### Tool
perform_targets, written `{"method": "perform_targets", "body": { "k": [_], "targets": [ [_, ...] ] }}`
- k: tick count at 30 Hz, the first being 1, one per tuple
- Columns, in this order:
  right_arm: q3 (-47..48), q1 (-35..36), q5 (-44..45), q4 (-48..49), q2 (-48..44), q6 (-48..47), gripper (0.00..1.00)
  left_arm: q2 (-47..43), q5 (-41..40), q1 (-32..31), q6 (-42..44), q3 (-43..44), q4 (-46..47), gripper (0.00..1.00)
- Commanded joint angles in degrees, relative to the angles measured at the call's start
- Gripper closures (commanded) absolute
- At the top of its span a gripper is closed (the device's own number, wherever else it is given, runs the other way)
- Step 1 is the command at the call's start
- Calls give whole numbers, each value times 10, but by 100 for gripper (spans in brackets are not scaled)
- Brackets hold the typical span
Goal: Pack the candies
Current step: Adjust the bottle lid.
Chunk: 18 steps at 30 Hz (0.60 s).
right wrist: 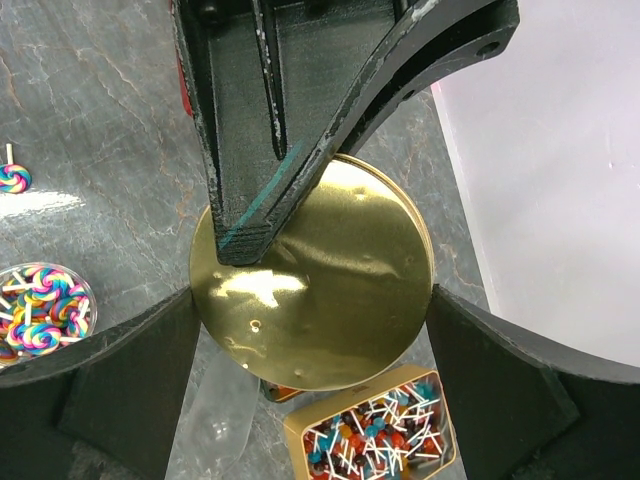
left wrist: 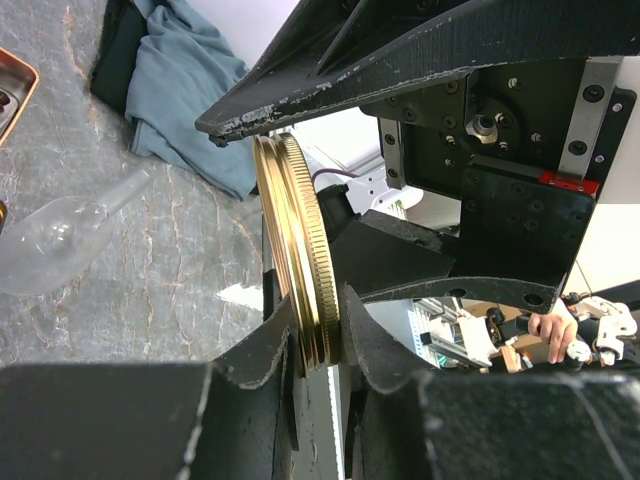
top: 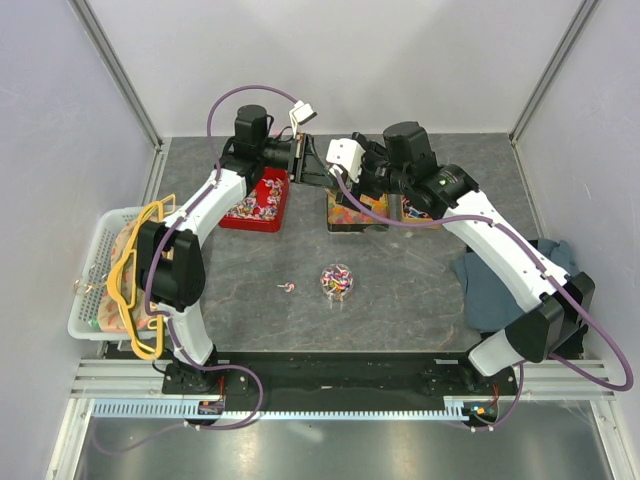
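Sitting mid-table nearest the arm bases, a small clear jar (top: 323, 283) holds swirl candies (top: 337, 283), with a stray candy (top: 288, 288) near it. Farther back lie a red tray (top: 250, 225) and a tin (right wrist: 293, 440) of more sweets. Beyond them, the left gripper (left wrist: 318, 345) clamps a gold lid (right wrist: 330, 290) by its rim — the right gripper (right wrist: 312, 300) spreads wide either side of it.
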Motion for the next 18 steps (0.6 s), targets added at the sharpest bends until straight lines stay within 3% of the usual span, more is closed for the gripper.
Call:
{"method": "perform_targets", "body": {
  "k": [1, 7, 15, 18],
  "targets": [
    [12, 3, 4, 28, 5, 8, 2, -13, 19, -4, -20, -2, 23, 98],
    [17, 3, -15, 24, 5, 14, 4, -13, 19, -4, -18, -5, 23, 98],
    [18, 3, -22, 24, 2, 20, 21, -9, 18, -4, -16, -9, 23, 98],
    [18, 4, -24, 24, 2, 21, 24, -7, 18, -4, -16, -9, 23, 93]
  ]
}}
